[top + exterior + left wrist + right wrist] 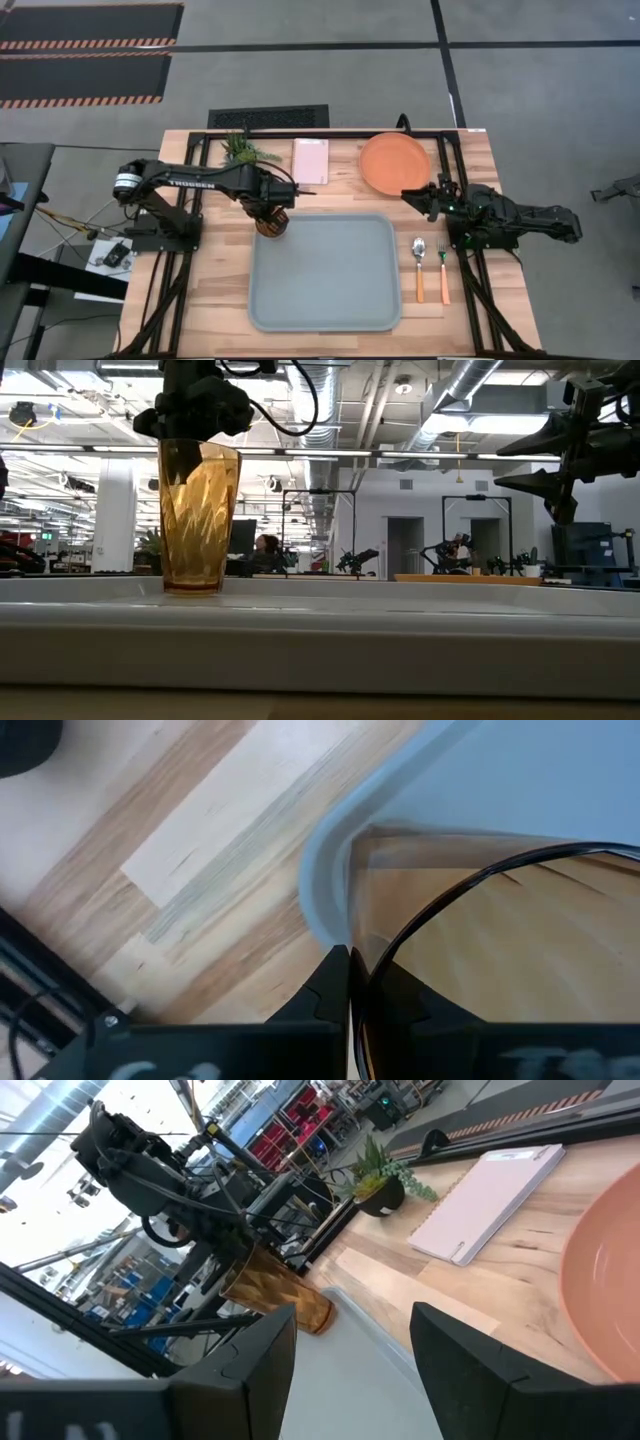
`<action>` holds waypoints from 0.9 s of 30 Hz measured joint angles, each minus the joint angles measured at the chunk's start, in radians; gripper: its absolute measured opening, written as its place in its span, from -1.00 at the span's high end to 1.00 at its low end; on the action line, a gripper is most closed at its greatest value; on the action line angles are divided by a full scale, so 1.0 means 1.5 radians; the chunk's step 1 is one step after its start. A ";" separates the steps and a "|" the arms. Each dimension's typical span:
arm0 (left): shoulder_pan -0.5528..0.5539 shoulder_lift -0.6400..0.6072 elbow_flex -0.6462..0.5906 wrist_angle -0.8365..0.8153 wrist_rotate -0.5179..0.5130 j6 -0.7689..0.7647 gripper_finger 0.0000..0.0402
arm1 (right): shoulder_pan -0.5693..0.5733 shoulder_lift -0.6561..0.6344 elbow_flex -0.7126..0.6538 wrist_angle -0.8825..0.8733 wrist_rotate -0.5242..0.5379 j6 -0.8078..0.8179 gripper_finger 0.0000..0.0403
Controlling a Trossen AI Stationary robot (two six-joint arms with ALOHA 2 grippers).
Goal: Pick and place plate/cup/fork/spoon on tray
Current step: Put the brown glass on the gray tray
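Observation:
The amber cup [272, 224] stands upright at the far left corner of the blue-grey tray [325, 300], and my left gripper [271, 211] is shut on its rim from above. The low view shows the cup [199, 520] upright under that gripper [197, 432]. The orange plate [395, 163] lies flat on the table beyond the tray's far right corner. My right gripper [432, 196] hovers open and empty just near of the plate. The spoon [419, 266] and the fork [442, 268] lie side by side on the table right of the tray. My left gripper pinches the cup's rim [372, 970], one finger [330, 985] outside the wall and the other inside. The fingers point down from above. The cup stays upright over the tray's corner rim [320, 870]. Whether its base rests on the tray, I cannot tell.
A pale pink notebook [310, 160] and a small green potted plant [245, 150] sit at the table's far edge, left of the plate. Most of the tray's floor lies bare.

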 joint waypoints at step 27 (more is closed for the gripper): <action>-0.003 -0.004 -0.031 0.034 0.026 0.030 0.99 | 0.000 0.000 -0.001 0.001 -0.001 0.001 -0.10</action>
